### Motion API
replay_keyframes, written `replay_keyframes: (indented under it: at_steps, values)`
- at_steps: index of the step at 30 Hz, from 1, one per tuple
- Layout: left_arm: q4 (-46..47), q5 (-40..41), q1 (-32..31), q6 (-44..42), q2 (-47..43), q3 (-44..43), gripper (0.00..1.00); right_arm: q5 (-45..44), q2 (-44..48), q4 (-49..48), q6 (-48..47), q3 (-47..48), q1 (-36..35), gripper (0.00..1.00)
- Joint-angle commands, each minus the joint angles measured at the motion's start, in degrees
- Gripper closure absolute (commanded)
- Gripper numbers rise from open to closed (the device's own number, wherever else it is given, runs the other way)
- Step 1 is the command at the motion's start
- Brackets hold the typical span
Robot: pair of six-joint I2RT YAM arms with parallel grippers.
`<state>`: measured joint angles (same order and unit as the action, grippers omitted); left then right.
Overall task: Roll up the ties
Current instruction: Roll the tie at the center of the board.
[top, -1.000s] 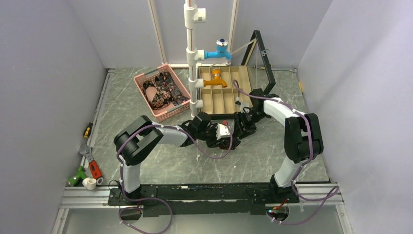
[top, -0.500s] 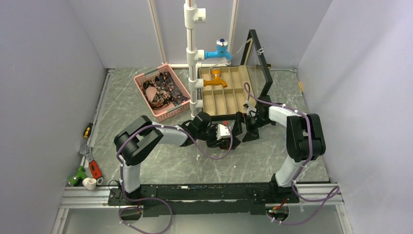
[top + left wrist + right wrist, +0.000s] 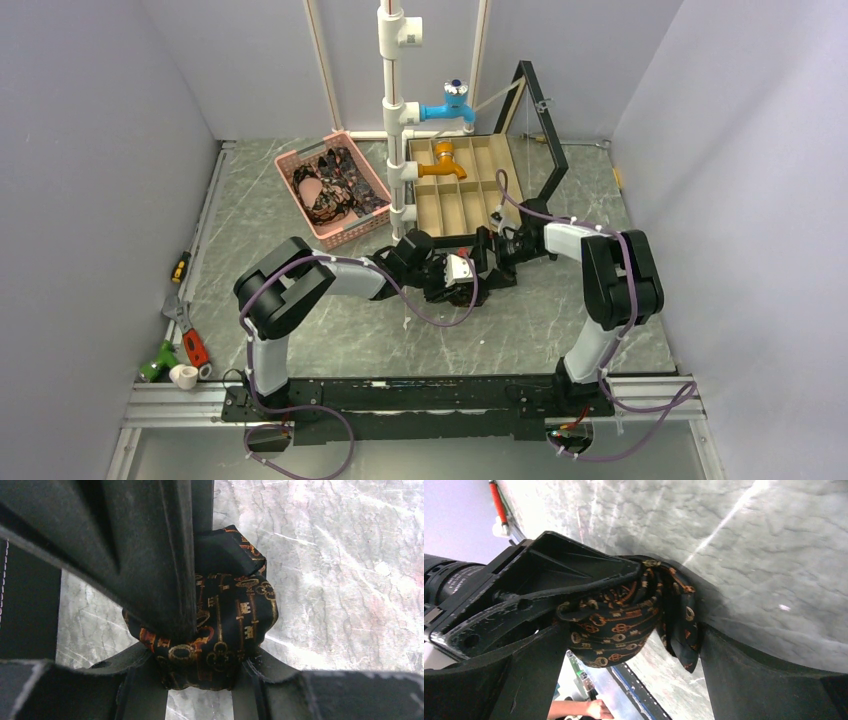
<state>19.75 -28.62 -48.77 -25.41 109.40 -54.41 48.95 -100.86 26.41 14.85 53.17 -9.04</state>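
Observation:
A rolled tie [image 3: 227, 622], black with gold and orange keys, sits between the fingers of my left gripper [image 3: 202, 672], which is shut on it just above the marble table. In the right wrist view the same rolled tie [image 3: 616, 625] lies between the wide-open fingers of my right gripper [image 3: 631, 637]; its loose tail hangs by the right finger. The left gripper's finger [image 3: 549, 580] clamps the roll there. Seen from above, the two grippers [image 3: 478, 272] meet mid-table. More ties [image 3: 340, 180] lie heaped in the pink basket [image 3: 338, 237].
A wooden compartment box [image 3: 465, 195] with its black lid raised stands just behind the grippers. A white pipe stand [image 3: 395, 120] with blue and orange taps rises beside it. Hand tools [image 3: 185, 340] lie at the table's left edge. A person's hand [image 3: 589, 709] shows beyond the near edge.
My right gripper has opened wide and its wrist has swung back and then returned around the roll. The left gripper has stayed still, shut on the tie.

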Motion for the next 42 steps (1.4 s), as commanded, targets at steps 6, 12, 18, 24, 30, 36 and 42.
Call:
replay_keyframes:
  at_steps: [6, 12, 18, 24, 30, 36, 42]
  values:
    - [-9.9, 3.0, -0.3, -1.4, 3.5, 1.4, 0.71, 7.0, 6.7, -4.2, 3.9, -0.1, -3.0, 0.00]
    - [-9.6, 2.9, -0.4, -1.0, 3.6, 1.4, 0.70, 2.4, 6.3, -1.6, 2.6, -0.4, -4.3, 0.00]
    - [-9.6, 3.1, -0.4, -1.4, 3.2, 1.8, 0.70, -5.5, 3.5, 4.0, -0.1, 0.6, -5.4, 0.12]
    - [-9.3, 3.2, -0.4, -1.2, 2.8, 2.2, 0.69, -8.0, 3.6, 6.1, 0.3, 0.0, -5.2, 0.18]
    - [-9.1, 3.2, -0.4, -1.5, 2.7, 2.2, 0.69, -7.2, 2.1, 6.4, 1.0, 1.7, -4.3, 0.35]
    - [-9.1, 3.3, -0.4, -1.4, 3.0, 2.2, 0.68, -5.4, 2.7, 7.3, 1.4, 3.1, -4.4, 0.60]
    - [-8.1, 2.7, -0.4, -1.8, 2.8, 2.9, 0.67, -6.2, 2.7, 9.9, 1.5, 5.0, -4.4, 0.60]
